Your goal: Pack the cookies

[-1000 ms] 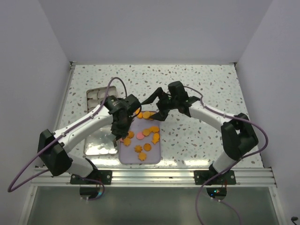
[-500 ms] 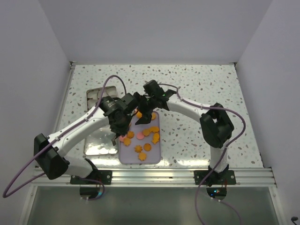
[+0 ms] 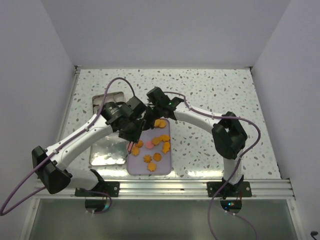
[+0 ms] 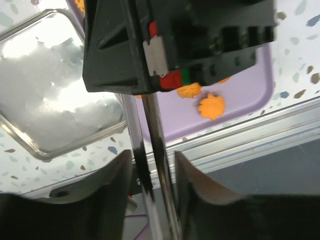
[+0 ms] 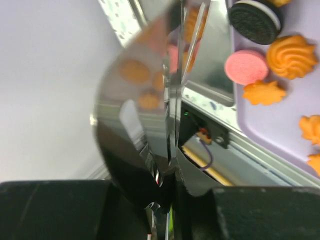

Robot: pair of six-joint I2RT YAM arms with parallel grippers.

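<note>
The left gripper (image 4: 152,162) is narrowed on thin shiny metal tongs (image 4: 149,125), a square silver tin (image 4: 50,95) to its left; the right gripper (image 5: 170,192) pinches them too, small orange, pink and black cookies (image 5: 290,49) on a lilac tray (image 5: 270,130) to its right. Opposed pulls could twist the tongs loose. Their tips are hidden.

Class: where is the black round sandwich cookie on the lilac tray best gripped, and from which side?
Pinch the black round sandwich cookie across its rim, from straight above: it lies flat on the lilac tray, so only its edges offer opposing faces.
</note>
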